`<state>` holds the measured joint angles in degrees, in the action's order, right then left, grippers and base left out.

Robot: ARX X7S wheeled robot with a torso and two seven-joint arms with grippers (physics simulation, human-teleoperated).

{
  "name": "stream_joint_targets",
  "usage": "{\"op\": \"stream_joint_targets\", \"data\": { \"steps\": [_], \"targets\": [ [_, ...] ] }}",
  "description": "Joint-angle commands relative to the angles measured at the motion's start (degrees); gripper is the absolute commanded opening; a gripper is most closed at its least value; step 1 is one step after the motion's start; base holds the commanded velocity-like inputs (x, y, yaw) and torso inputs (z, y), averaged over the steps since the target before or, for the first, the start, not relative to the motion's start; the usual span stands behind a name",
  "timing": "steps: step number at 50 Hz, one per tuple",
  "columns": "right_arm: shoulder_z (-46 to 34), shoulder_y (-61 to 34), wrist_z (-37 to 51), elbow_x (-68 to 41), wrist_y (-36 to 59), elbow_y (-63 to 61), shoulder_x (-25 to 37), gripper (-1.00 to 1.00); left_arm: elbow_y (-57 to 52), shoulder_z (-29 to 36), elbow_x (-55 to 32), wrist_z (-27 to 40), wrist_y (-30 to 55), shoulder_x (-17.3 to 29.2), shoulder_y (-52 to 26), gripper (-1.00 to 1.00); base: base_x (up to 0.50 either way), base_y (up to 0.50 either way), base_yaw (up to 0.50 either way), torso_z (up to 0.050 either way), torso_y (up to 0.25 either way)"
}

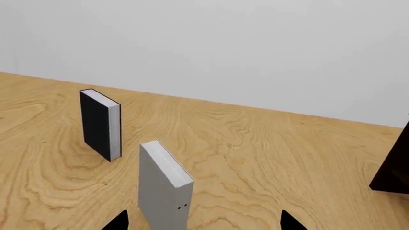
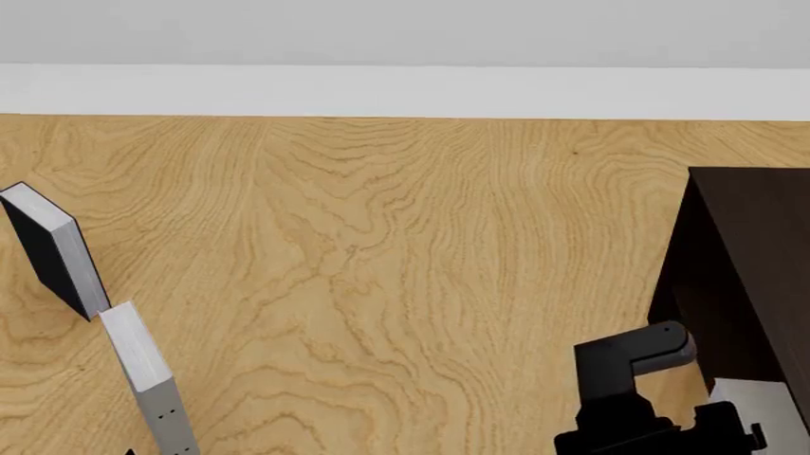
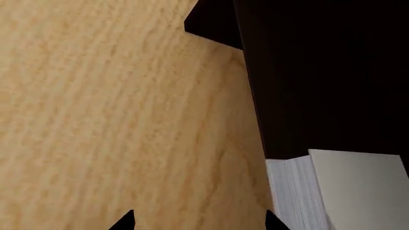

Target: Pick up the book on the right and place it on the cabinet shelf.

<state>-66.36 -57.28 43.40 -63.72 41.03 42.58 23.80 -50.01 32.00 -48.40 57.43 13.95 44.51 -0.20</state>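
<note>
The wooden tabletop (image 2: 379, 246) fills the head view, with the dark cabinet (image 2: 746, 256) at about four o'clock. Its shelf board is lost in shadow, so we cannot tell whether anything rests on it. The book (image 3: 357, 191) sits at about five o'clock in that view, tight against the cabinet's dark side, white page edges facing the wrist camera. We judge it stiff, fairly heavy and smooth-covered. It is best pinched across its thickness near the middle of the long edge, so it neither slips nor swings. The right end effector (image 3: 199, 221) is spread wide with only bare wood between its tips, and the book lies just outside one tip. The left end effector (image 1: 204, 221) is equally wide and grips nothing, hovering around a slimmer grey book (image 1: 164, 184) at eight o'clock.
</note>
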Motion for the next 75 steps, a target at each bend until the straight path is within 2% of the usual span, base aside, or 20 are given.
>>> {"op": "stream_joint_targets", "data": {
  "steps": [1, 41, 57, 75],
  "targets": [
    [-1.34, -0.38, 0.69, 4.19, -0.15, 2.54, 2.07, 1.00, -0.28, -0.80, -0.25, -0.13, 1.00, -0.47, -0.09, 1.00, 0.00, 0.00, 0.00, 0.000, 0.000],
    [-1.92, 0.40, -1.93, 5.50, -0.91, 7.22, 3.01, 1.00, -0.22, -0.40, -1.17, 0.41, 1.71, -0.47, -1.38, 1.00, 0.01, -0.01, 0.00, -0.002, 0.000],
    [-2.27, 0.57, 0.98, 4.75, 1.01, -4.80, 5.30, 1.00, -0.41, -0.28, -0.95, 0.70, 1.66, -0.23, -1.29, 1.00, 0.00, 0.00, -0.01, -0.002, 0.000],
    [-5.69, 0.18, 0.46, 5.74, 3.16, -18.19, 4.41, 1.00, -0.40, -0.23, -0.30, 0.61, 0.88, 0.04, -0.55, 1.00, 0.00, 0.00, 0.00, 0.000, 0.000]
  ]
}}
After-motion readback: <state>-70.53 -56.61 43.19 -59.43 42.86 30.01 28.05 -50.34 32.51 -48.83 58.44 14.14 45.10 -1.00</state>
